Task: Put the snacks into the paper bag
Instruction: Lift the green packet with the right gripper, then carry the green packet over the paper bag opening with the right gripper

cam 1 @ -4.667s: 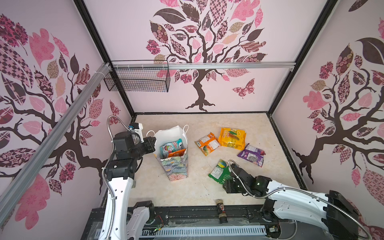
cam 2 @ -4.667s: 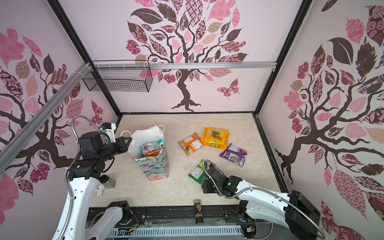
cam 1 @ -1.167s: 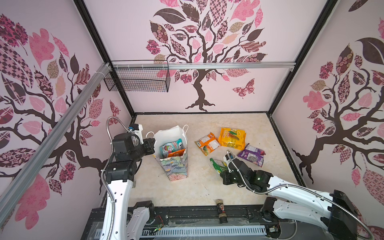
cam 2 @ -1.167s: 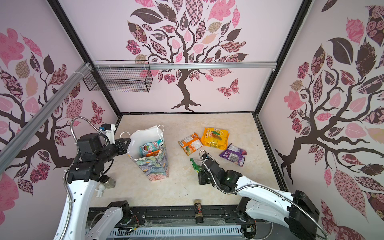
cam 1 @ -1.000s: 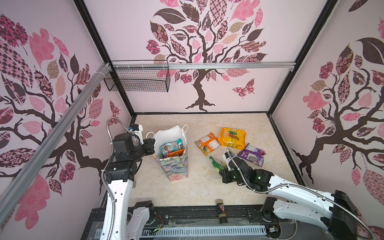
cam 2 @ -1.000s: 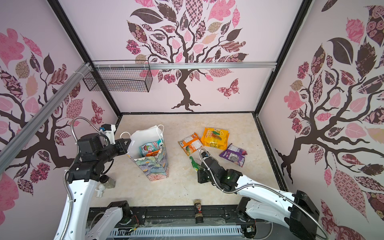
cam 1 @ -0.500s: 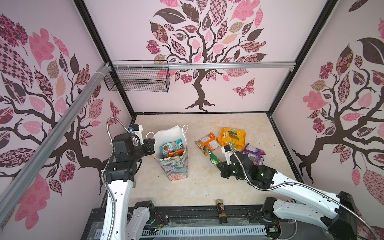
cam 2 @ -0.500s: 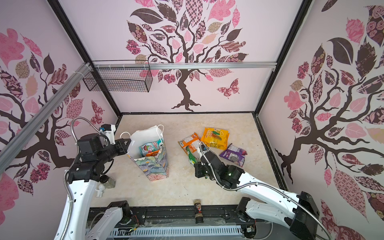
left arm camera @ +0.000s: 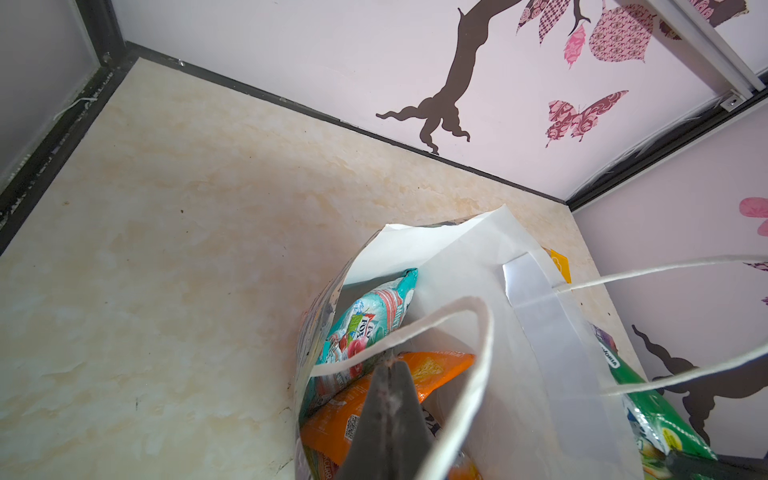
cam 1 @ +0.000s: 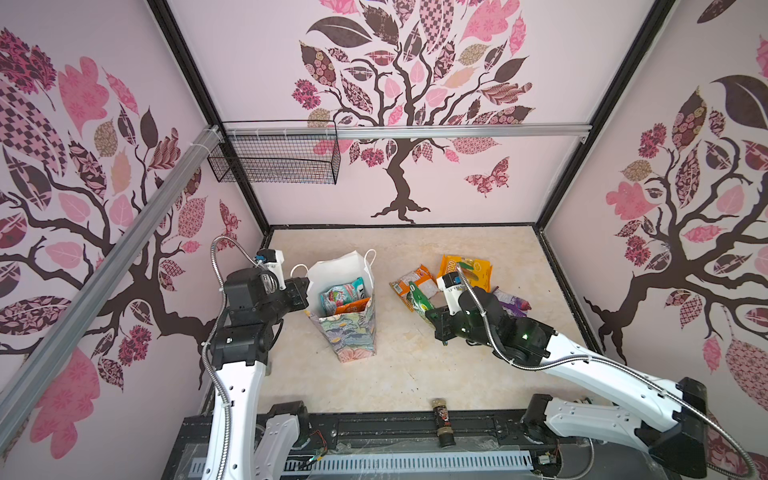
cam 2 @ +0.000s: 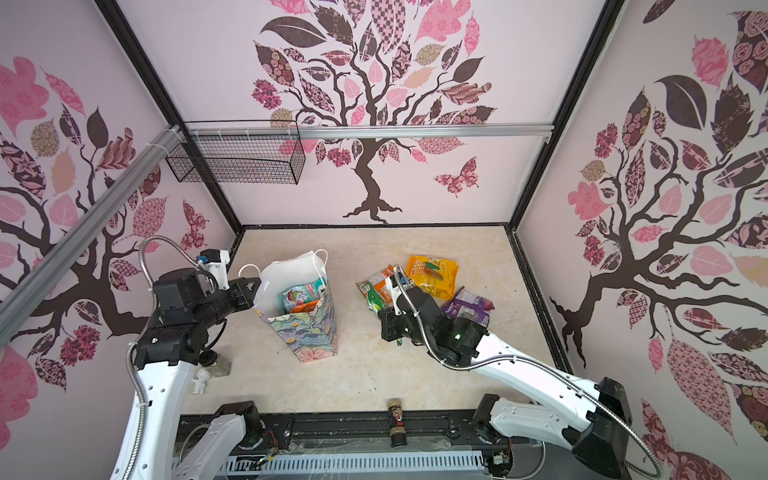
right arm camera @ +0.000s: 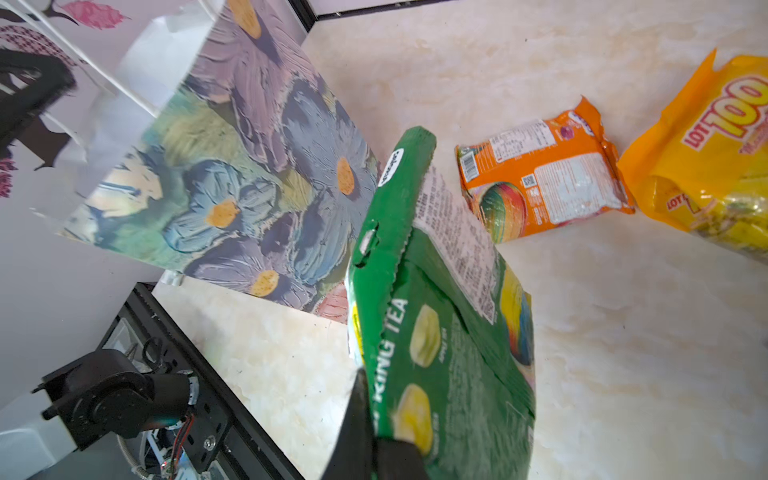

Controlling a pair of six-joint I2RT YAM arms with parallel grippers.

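The green snack packet point(right arm camera: 440, 332) is held aloft, pinched by the right gripper point(right arm camera: 374, 436), at three o'clock from the upright paper bag point(cam 1: 353, 332). At the bag's nine o'clock rim, the left gripper point(left arm camera: 390, 368), jaws pressed together, sits inside the loop of its cord handle point(left arm camera: 478, 324).

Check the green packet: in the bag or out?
Out. The right gripper holds the green packet in the air beside the paper bag, not over its opening.
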